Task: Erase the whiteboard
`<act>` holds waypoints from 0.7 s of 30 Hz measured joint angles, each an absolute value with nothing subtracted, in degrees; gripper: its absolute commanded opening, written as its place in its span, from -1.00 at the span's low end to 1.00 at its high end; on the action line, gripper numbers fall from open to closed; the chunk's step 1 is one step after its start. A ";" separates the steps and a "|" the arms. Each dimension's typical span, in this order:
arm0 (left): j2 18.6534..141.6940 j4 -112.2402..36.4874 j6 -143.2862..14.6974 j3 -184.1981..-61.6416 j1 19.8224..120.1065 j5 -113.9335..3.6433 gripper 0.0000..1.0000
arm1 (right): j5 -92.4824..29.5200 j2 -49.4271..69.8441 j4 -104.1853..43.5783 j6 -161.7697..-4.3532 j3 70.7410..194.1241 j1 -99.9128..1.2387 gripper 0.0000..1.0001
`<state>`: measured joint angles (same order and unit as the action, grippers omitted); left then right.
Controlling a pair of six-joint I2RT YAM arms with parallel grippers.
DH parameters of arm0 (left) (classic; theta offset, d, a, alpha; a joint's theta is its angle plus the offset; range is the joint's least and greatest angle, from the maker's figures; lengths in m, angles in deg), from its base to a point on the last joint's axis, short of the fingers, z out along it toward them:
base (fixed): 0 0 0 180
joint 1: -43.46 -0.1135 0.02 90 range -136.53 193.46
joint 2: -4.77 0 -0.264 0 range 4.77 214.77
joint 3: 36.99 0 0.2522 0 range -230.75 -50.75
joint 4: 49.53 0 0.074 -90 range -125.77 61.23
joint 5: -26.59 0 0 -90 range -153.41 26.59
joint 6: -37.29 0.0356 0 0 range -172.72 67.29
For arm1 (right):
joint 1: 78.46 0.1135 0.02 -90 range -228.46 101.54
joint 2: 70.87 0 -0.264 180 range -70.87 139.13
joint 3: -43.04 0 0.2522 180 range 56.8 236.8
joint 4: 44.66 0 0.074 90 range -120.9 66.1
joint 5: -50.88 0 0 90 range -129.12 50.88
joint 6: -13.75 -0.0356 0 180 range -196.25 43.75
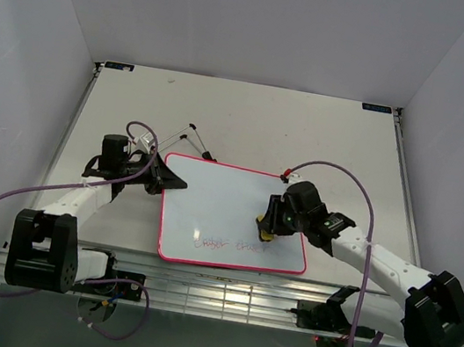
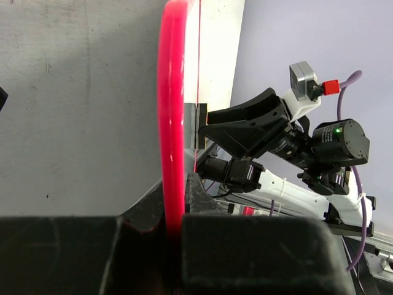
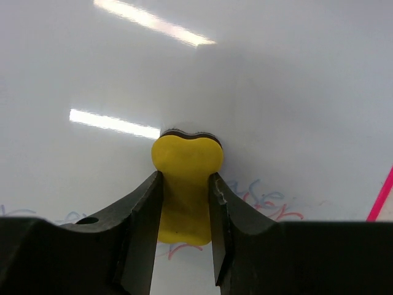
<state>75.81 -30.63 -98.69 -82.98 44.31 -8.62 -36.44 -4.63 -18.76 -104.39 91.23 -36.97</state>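
The whiteboard (image 1: 234, 214) is propped at a tilt on the tabletop (image 1: 249, 123) between the two arms, with faint red and blue scribbles (image 1: 224, 244) close to its near edge. The left pincer (image 2: 174, 206) is clamped on the board's left rim. The pink-red frame (image 2: 172, 110) runs through the slim gap between its two dark fingers, which press it from both sides. The right pincer (image 3: 186, 179) is parted only as wide as the yellow eraser (image 3: 187, 153) it squeezes. The eraser's dark far end meets the white surface on the right half of the board, just beside the scribbles.
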 measured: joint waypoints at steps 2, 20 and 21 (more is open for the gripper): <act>75.75 -30.65 -98.71 -82.98 44.22 -8.60 -1.00 | -36.53 -3.76 -18.25 -104.34 92.52 -35.88 -0.57; 75.46 -29.82 -98.25 -82.96 44.07 -8.99 -1.00 | -30.59 25.05 -18.21 -99.89 132.04 -9.23 -0.58; 75.46 -29.79 -98.25 -82.96 44.07 -8.99 -1.00 | -30.81 24.68 -18.45 -99.89 131.41 -9.56 -0.57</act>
